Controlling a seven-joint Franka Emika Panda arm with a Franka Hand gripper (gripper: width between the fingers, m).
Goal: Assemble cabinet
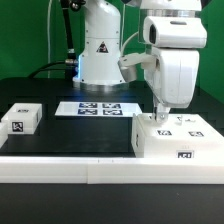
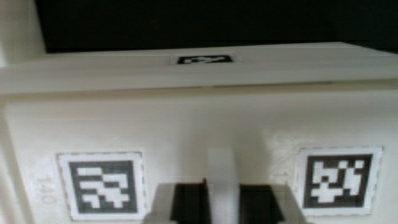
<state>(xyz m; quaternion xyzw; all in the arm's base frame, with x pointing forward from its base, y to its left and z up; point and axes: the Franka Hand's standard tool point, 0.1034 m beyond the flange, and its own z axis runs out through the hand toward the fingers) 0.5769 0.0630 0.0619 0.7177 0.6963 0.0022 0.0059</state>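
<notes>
The cabinet (image 1: 178,143), a large white box with black-and-white tags, sits at the front on the exterior view's right. My gripper (image 1: 160,116) comes straight down onto its top near the left edge. In the wrist view the cabinet's white face (image 2: 196,125) fills the picture, with one tag on each side of my gripper (image 2: 217,192). The two dark fingers (image 2: 185,200) stand close together with a narrow white strip of the cabinet between them. A small white tagged panel (image 1: 22,119) lies at the exterior view's far left, apart from the gripper.
The marker board (image 1: 100,108) lies flat mid-table behind the cabinet. The white robot base (image 1: 100,50) with its warning sticker stands at the back. A white rail (image 1: 70,165) runs along the table's front edge.
</notes>
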